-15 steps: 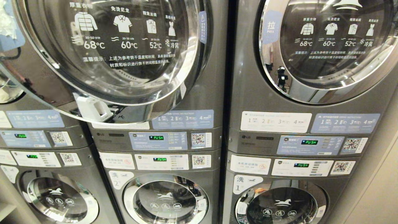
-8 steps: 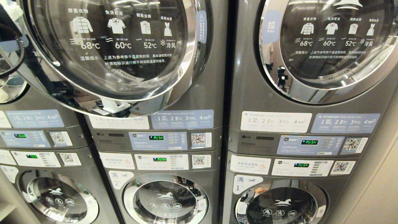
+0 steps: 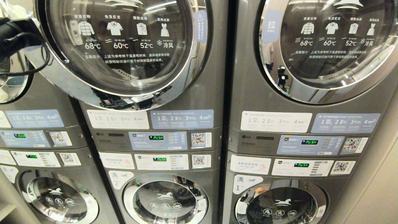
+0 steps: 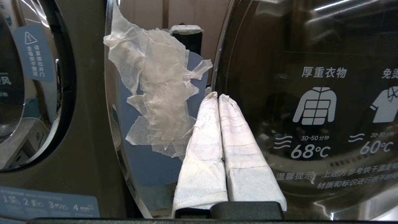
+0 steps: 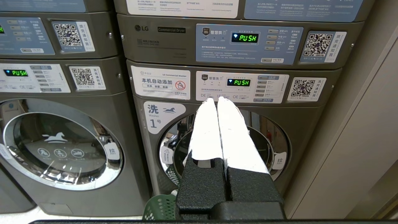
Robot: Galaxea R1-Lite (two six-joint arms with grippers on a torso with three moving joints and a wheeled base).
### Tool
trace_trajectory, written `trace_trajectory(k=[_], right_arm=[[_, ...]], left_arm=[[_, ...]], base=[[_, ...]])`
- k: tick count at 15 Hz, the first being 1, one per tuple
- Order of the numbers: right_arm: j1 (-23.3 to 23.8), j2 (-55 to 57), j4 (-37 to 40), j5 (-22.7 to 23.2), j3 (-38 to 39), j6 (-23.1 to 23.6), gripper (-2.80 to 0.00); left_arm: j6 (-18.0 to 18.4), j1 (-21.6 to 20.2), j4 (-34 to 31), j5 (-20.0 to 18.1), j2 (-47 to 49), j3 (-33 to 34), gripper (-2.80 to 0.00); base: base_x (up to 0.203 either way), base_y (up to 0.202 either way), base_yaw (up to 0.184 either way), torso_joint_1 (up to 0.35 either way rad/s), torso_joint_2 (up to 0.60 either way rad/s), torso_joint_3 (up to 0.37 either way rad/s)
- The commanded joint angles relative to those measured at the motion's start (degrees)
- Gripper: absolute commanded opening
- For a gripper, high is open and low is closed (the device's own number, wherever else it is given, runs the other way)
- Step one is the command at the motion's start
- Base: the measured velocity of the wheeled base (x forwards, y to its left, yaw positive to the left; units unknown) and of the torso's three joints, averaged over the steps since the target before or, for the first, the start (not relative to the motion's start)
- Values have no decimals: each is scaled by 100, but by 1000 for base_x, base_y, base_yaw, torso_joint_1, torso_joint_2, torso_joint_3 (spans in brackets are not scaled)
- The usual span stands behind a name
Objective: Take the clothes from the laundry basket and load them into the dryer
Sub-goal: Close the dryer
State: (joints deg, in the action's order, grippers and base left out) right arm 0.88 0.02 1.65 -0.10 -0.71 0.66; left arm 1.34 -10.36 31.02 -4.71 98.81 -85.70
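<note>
The middle dryer's round glass door stands almost shut against its grey front. Close before that door's chrome rim is my left gripper, shut and empty, its white-wrapped fingers pressed together. The rim's blue label there is covered with torn tissue. My left arm shows as a black shape with cables at the head view's top left. My right gripper hangs low, shut and empty, before washer number 1. A green edge of the laundry basket shows under it. No clothes are visible.
A second dryer with its door closed stands to the right, and a third stack to the left. Control panels and washers fill the lower half. A beige wall bounds the right side.
The middle dryer's door has swung from partly open to nearly shut. My left arm has come into the head view at the top left, following the door's edge.
</note>
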Motion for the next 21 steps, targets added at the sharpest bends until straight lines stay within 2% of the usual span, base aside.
trace_trajectory(k=[1, 15, 21], right_arm=[[0, -2, 2, 1, 0, 4, -280], [-9, 6, 20, 1, 0, 18, -280], [-9, -2, 20, 1, 0, 13, -280]], left_arm=[[-2, -35, 105, -4, 534, -271, -280], [-108, -69, 614, -121, 2804, -2448, -280], [-206, 29, 950, -136, 3037, -2460, -280]], base=[[0, 0, 0, 0, 0, 0], [0, 0, 0, 0, 0, 0], [0, 0, 0, 0, 0, 0]])
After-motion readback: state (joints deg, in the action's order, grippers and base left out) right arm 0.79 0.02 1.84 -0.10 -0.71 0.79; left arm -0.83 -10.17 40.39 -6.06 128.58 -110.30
